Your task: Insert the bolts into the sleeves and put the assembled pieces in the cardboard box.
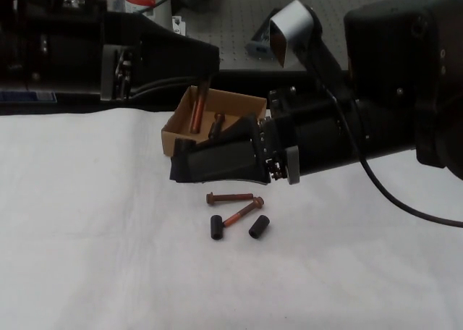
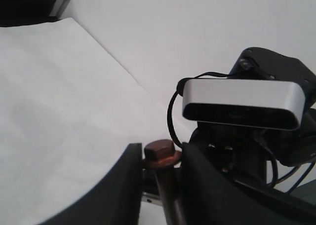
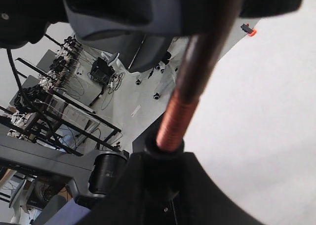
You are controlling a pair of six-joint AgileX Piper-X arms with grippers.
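My left gripper [image 1: 205, 78] is shut on the head of a copper bolt [image 1: 197, 109], which hangs down over the cardboard box [image 1: 172, 133]. The left wrist view has the bolt head [image 2: 159, 150] clamped between the fingers of that gripper [image 2: 158, 162]. My right gripper [image 3: 163, 161] is shut on a black sleeve [image 3: 152, 147], and the threaded end of the bolt [image 3: 187, 96] sits just short of the sleeve's mouth. A dark piece [image 1: 216, 124] lies inside the box. On the cloth lie two loose bolts [image 1: 230, 197] [image 1: 242, 213] and two black sleeves [image 1: 215, 227] [image 1: 258, 226].
A white cloth [image 1: 87, 236] covers the bench, with free room to the left and in front. The right arm's body [image 1: 340, 138] and its cable [image 1: 391, 192] hang over the right side. A dark perforated plate [image 1: 239, 19] lies behind the box.
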